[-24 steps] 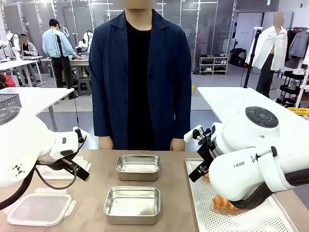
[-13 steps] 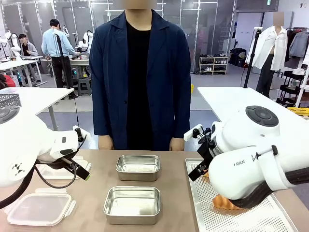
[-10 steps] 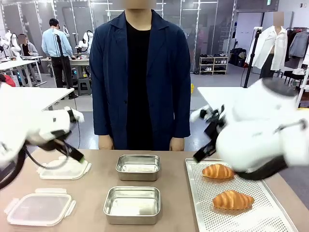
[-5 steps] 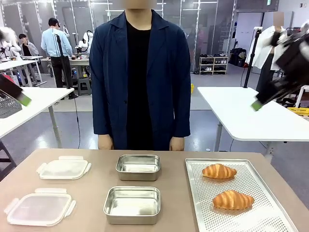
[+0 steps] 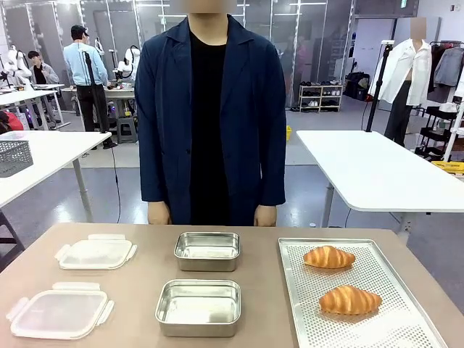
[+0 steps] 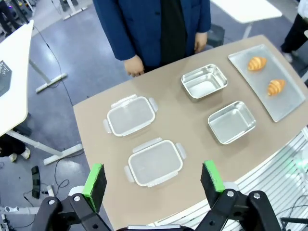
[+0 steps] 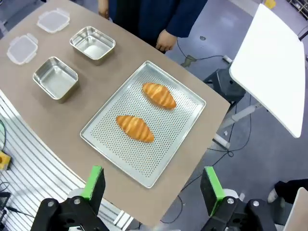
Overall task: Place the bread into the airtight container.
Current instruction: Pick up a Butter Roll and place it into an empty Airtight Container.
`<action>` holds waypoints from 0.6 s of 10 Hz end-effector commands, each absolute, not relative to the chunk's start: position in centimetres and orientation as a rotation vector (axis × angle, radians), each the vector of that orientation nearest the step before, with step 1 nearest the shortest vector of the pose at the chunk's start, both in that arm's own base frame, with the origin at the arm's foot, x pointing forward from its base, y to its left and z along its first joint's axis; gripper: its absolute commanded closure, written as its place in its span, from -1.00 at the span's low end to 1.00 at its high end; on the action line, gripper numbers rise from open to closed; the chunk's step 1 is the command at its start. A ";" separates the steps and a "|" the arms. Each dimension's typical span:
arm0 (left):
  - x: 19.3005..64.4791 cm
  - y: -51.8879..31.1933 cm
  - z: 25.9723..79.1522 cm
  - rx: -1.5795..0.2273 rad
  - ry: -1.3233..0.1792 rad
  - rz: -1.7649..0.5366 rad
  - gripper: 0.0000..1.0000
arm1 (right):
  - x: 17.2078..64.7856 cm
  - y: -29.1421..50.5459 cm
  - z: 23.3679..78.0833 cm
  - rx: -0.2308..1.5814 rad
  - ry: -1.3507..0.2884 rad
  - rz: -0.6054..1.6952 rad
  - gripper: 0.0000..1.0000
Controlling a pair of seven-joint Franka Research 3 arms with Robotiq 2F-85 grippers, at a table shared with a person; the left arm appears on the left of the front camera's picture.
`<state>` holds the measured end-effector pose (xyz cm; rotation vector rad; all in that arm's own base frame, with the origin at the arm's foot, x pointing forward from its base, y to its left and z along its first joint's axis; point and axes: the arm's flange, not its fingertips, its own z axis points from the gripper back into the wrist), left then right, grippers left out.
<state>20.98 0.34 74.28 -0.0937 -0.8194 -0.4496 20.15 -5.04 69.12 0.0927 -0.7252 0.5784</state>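
**Front view, read left to right; all places are given from the perforated baking tray [image 5: 406, 326].**

- **Lids.** Two clear clip-on lids lie flat on the table [image 5: 145, 275], farthest to the tray's left: the far lid [image 5: 96, 253] and the near lid [image 5: 59, 312].
- **Containers.** Two open steel containers stand just left of the tray, the far container [image 5: 207, 250] and the near container [image 5: 198, 307]. Both are empty.
- **Bread.** The far croissant [image 5: 329, 257] and the near croissant [image 5: 349, 299] rest on the tray itself, apart from each other.
- **Person.** A person [image 5: 210, 109] stands beyond the tray's far left corner and takes no part.

**Change.** A second ago both arms crouched low over the table, and the right arm's bulk covered the tray and hid most of the bread. Both have since swung up and out of this view, baring the tray and both croissants.

**Wrist views.** Both cameras look down from high above.
- The left gripper [image 6: 153, 178] hangs back from the lids, left of the tray, with its green pads spread wide and nothing between them.
- The right gripper [image 7: 152, 183] hangs back from the tray, likewise spread wide and empty.

**Reading.** No bread has left the tray, so the task appears to stand at its start. The raised pose looks like a survey before the first reach. The right arm, nearer the tray, seems better placed to descend on a croissant.
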 end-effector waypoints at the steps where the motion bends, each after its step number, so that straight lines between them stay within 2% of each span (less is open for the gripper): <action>1: 20.3 1.1 73.5 -0.138 -0.836 -0.430 -1.00 | 20.4 -5.8 67.6 0.160 -0.778 0.576 -1.00; 2: 21.0 0.3 74.3 -0.094 -0.819 -0.450 -1.00 | 20.1 -5.0 69.1 0.093 -0.725 0.578 -1.00; 6: 21.0 0.3 74.3 -0.094 -0.819 -0.450 -1.00 | 20.1 -5.0 69.1 0.093 -0.725 0.578 -1.00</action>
